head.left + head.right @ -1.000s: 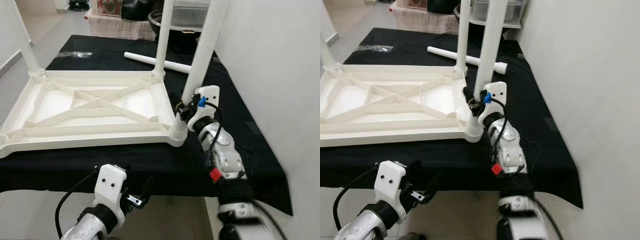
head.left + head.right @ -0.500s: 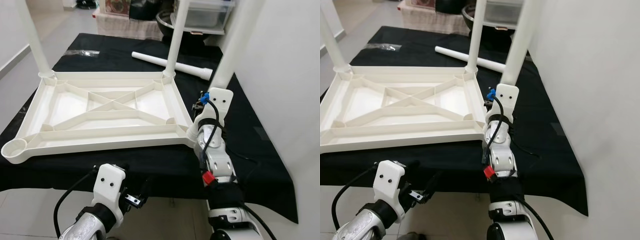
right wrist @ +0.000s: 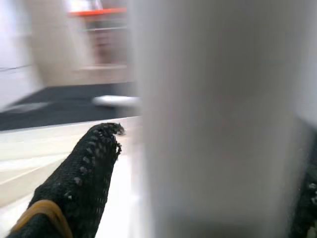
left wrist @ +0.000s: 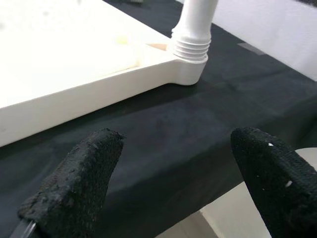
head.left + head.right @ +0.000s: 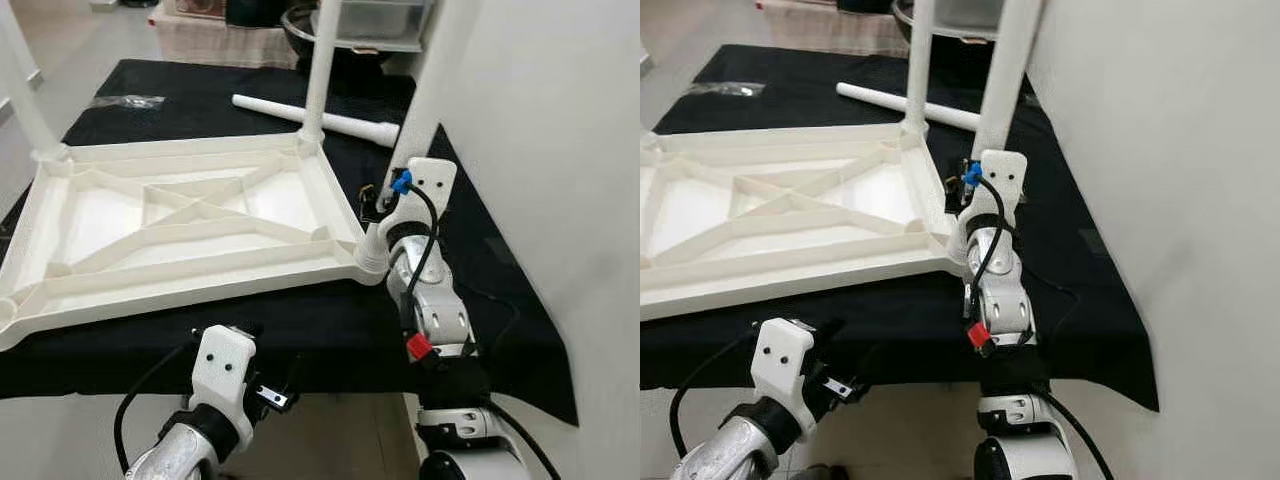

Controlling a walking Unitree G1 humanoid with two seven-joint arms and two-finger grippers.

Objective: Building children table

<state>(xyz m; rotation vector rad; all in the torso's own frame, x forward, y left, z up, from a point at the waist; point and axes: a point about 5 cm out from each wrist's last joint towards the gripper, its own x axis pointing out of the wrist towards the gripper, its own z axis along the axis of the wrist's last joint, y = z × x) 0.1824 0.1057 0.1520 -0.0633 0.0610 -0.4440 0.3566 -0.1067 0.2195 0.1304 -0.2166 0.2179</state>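
A white plastic tabletop [image 5: 190, 215] lies upside down on a black cloth. Upright legs stand in its far right corner [image 5: 318, 70] and far left corner [image 5: 25, 95]. A third leg [image 5: 428, 95] leans slightly in the near right corner socket [image 4: 190, 69], its threaded end showing. My right gripper [image 5: 385, 205] is open around this leg [image 3: 213, 119] just above the socket, with one finger [image 3: 84, 173] beside it. A loose leg [image 5: 315, 118] lies on the cloth behind the tabletop. My left gripper [image 4: 178, 144] hangs open in front of the table's front edge.
A clear bag of small parts [image 5: 128, 101] lies at the far left of the cloth. A white wall [image 5: 560, 150] runs close along the right side. A metal bowl [image 5: 298, 22] and a clear bin [image 5: 385, 18] stand beyond the table.
The head view has barely shifted. My right gripper stays around the leg at the near right corner. The left arm has not moved.
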